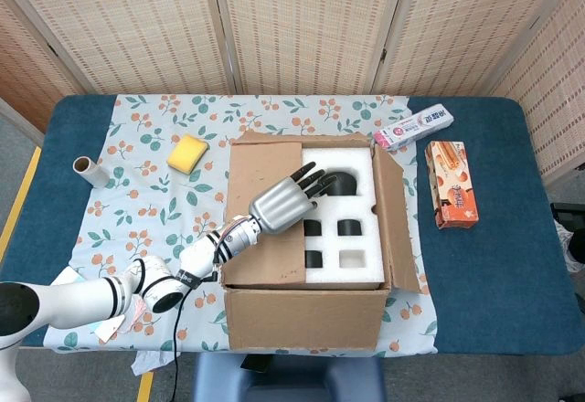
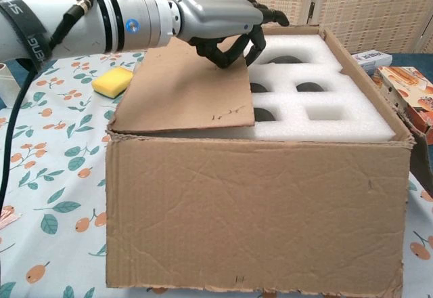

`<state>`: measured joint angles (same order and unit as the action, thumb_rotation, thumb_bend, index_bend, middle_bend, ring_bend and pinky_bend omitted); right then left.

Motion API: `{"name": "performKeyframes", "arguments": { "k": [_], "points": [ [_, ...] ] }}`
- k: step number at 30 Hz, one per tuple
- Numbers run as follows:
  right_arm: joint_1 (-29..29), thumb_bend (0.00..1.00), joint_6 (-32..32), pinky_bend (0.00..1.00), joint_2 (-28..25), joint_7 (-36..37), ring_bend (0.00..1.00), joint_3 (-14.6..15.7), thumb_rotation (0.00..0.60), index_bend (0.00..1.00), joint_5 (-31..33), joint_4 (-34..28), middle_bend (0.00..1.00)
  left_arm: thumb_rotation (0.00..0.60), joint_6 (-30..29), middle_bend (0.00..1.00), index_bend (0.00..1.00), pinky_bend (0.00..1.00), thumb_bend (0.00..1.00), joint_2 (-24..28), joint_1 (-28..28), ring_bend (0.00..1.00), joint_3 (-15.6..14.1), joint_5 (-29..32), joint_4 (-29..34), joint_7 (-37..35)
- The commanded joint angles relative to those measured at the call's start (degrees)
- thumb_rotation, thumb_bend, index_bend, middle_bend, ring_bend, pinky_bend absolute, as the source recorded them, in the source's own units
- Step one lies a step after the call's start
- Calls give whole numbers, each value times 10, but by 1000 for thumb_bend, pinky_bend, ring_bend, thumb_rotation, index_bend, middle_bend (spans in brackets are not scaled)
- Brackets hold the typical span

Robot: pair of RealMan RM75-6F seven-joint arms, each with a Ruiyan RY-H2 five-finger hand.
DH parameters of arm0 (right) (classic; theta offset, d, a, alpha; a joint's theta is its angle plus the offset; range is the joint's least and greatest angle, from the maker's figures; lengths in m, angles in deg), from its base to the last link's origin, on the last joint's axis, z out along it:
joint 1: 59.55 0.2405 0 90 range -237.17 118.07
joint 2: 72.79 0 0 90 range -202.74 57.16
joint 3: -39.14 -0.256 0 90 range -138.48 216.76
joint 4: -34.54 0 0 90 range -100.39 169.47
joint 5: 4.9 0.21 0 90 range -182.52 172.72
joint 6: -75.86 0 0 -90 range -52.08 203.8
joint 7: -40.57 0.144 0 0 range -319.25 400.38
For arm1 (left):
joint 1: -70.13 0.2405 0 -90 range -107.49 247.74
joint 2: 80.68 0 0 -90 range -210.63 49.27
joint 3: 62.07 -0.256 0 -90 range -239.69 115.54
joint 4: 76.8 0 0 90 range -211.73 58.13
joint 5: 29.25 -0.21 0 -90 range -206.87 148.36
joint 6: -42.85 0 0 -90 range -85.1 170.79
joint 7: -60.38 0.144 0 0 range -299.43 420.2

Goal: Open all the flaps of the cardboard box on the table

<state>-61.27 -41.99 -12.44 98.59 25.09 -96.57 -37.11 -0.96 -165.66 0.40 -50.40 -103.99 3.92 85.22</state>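
Backdrop: folding screens of woven cane panels in pale wooden frames (image 1: pixel 302 27) stand along the far side. Grey floor with a yellow line (image 1: pixel 18 206) shows to the left.

Surface: a dark blue worktop (image 1: pixel 498 274) carries a white cloth printed with green leaves and orange berries (image 1: pixel 137 201) over its left and central part.

Task object: the brown corrugated cardboard box (image 2: pixel 257 217) sits on the cloth near the front edge of the worktop, centre. Its left top flap (image 1: pixel 265 215) lies folded inward, nearly flat over the left part of the opening. The right flap (image 1: pixel 399 219) stands outward. A white foam insert with dark cut-out pockets (image 1: pixel 343 224) fills the exposed interior.

Left hand (image 1: pixel 285 201): silver back, black fingers (image 2: pixel 233 47). It reaches over the inner edge of the folded flap, fingers curled down at that edge and above the foam. They grip the flap. The right hand shows in neither view.

Other items: an orange snack carton (image 1: pixel 451 185) lies right of the box, well apart; a white and pink tube carton (image 1: pixel 414 126) lies behind it; a yellow sponge (image 1: pixel 187 153) rests left of the box; a cardboard roll (image 1: pixel 90 173) lies further left.
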Motion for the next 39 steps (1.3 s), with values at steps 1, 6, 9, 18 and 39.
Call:
{"name": "performKeyframes", "arguments": {
  "k": [1,6,9,18,39],
  "points": [
    [1,292,1,0,-1,-3,0,2,318,522,-3,-2,0,600,-20,0,615,0,1000,13,8,0,2,11,25,30],
    [4,291,4,0,-1,-14,0,5,319,523,-10,-5,0,600,-51,0,608,0,1000,36,21,0,7,24,69,74],
    [6,291,6,0,-1,-21,0,8,318,523,-15,-8,0,600,-75,0,589,0,1000,50,29,0,10,31,93,107],
    [15,292,11,0,-2,-51,0,21,320,523,-39,-21,0,600,-144,0,576,0,1000,89,59,0,13,60,164,204],
    [35,291,37,0,-6,-94,0,40,319,495,-59,-43,0,600,-228,0,471,0,1000,160,122,0,4,84,213,267]
  ]
}}
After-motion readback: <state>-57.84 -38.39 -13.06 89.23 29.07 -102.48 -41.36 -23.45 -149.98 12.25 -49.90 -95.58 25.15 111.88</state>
